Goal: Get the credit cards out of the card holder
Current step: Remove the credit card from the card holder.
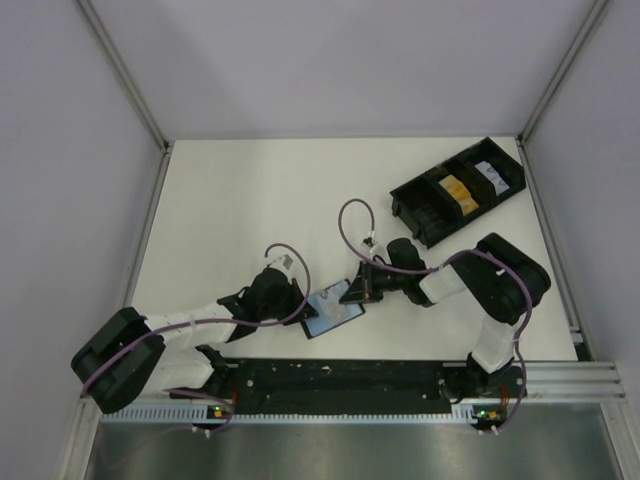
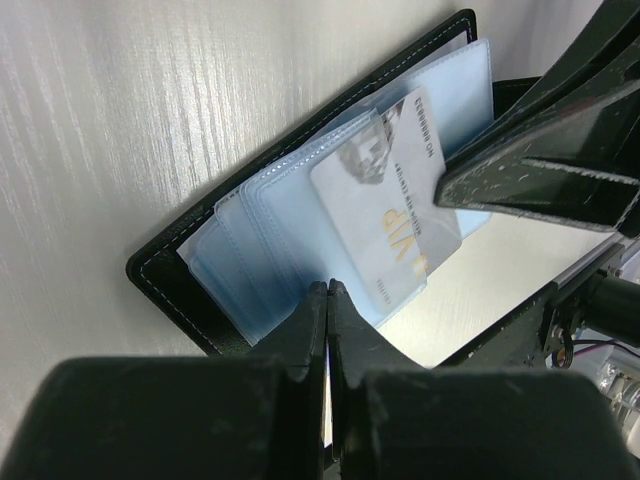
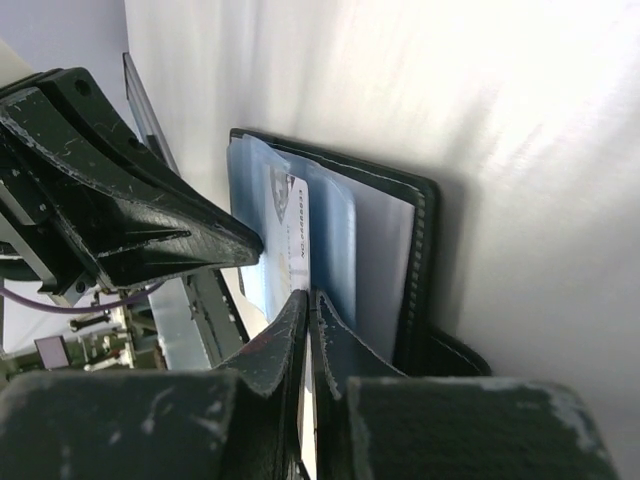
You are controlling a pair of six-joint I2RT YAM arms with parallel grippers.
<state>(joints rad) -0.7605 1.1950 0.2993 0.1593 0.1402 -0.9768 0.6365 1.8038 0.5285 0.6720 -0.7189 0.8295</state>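
- The left gripper (image 2: 328, 300) fills the bottom of its own wrist view. Its two black fingers are pressed together, with the tips at the near edge of the clear sleeves (image 2: 250, 240). Neither wrist view shows whether a sleeve is pinched between them.
- The card holder (image 2: 165, 275) lies open on the white table (image 1: 250, 200), close to the near edge and about midway between the two arm bases. It has a black cover with pale stitching, and bluish plastic sleeves fan out inside it.
- A pale credit card (image 2: 385, 210) sticks partly out of the sleeves. The left wrist view shows its face, with "VIP" in gold letters, a grey picture and lines of small print too fine to read.
- The right wrist view shows that same card almost edge-on, as a thin white strip, so none of the writing can be read there.
- The right gripper (image 3: 305, 300) is closed, and its tips pinch the free edge of the credit card.
- Only the top view shows the long black tray (image 1: 415, 215) at the far right corner of the table. An orange-yellow card (image 1: 455, 190) lies in one compartment and something white (image 1: 488, 172) in the next.
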